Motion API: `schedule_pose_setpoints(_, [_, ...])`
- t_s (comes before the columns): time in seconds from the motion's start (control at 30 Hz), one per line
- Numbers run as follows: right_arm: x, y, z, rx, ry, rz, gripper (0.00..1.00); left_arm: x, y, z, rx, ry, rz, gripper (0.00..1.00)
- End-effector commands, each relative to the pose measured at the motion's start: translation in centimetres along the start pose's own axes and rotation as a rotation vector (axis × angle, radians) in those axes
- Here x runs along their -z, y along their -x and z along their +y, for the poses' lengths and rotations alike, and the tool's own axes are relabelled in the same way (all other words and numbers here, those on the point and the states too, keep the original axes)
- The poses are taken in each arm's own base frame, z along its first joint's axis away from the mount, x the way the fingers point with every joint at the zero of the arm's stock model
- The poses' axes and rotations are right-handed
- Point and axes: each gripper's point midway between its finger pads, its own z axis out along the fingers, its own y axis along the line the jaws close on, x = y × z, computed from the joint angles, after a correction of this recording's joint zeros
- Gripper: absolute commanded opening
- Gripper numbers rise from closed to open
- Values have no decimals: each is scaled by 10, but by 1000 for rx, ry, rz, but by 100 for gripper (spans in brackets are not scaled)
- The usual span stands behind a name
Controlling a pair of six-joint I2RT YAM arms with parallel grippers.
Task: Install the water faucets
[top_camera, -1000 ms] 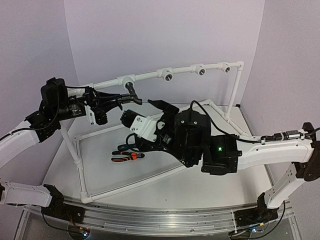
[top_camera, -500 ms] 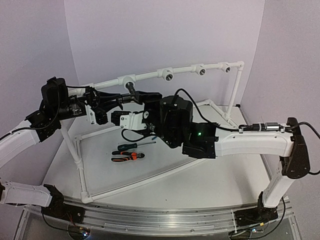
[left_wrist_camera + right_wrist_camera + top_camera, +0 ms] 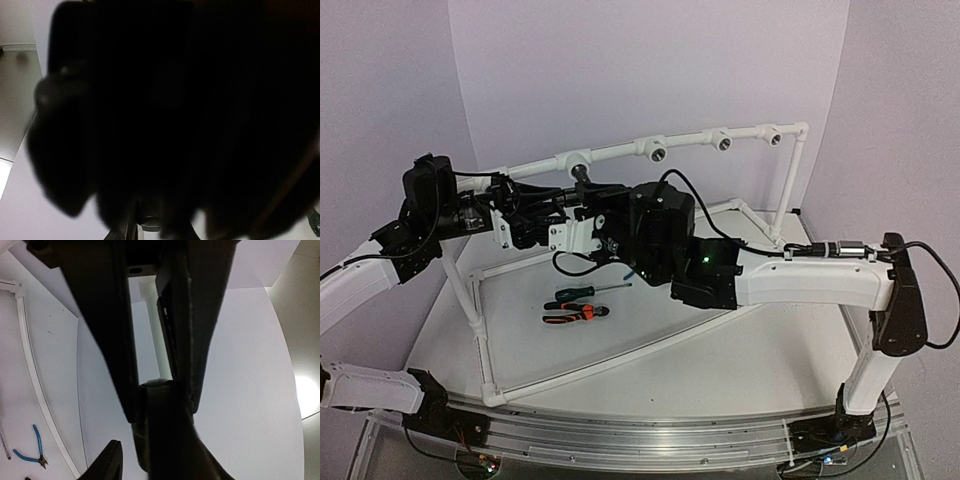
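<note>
A small black water faucet point(image 3: 582, 179) hangs just below the leftmost white tee point(image 3: 577, 159) of the raised pipe rail. My left gripper point(image 3: 563, 200) reaches in from the left and is shut on it at the fingertips. From the right comes my right gripper point(image 3: 586, 194). In the right wrist view its two dark fingers are closing on both sides of the faucet's dark body point(image 3: 160, 420), with the white pipe point(image 3: 155, 335) behind; my right gripper point(image 3: 161, 407) is not yet shut on it. A dark shape close to the lens blocks nearly all of the left wrist view.
A green-handled screwdriver point(image 3: 588, 291) and orange-handled pliers point(image 3: 570, 315) lie on the table inside the white pipe frame point(image 3: 480, 340). Three more open tees point(image 3: 654, 150) line the rail to the right. Blue-handled pliers point(image 3: 30, 452) lie on the table.
My right arm has swung left and up from mid-table to the faucet, and its fingers are closing in around it. The left arm and the faucet have stayed put.
</note>
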Motion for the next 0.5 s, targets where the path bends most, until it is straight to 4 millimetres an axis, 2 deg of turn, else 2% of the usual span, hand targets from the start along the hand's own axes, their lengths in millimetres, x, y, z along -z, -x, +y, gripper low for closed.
schedule_pose_setpoints(0.0, [-8, 3, -15, -23, -46, -13, 32, -3, -3, 13, 4, 23, 18, 0])
schedule_pose_setpoints(0.23, [-10, -3, -13, -25, -58, 23, 1, -2, -1, 12, 14, 14, 15, 0])
schedule_pose_setpoints(0.33, [-12, -4, -14, -42, -68, 34, 0, 0, -1, 12, 19, 6, 20, 2])
schedule_pose_setpoints(0.37, [-13, -5, -13, -50, -70, 41, 0, 1, -1, 10, 27, -4, 28, 10])
schedule_pose_setpoints(0.47, [-14, -8, -12, -83, -80, 63, 0, 5, -4, 9, 39, -20, 66, 40])
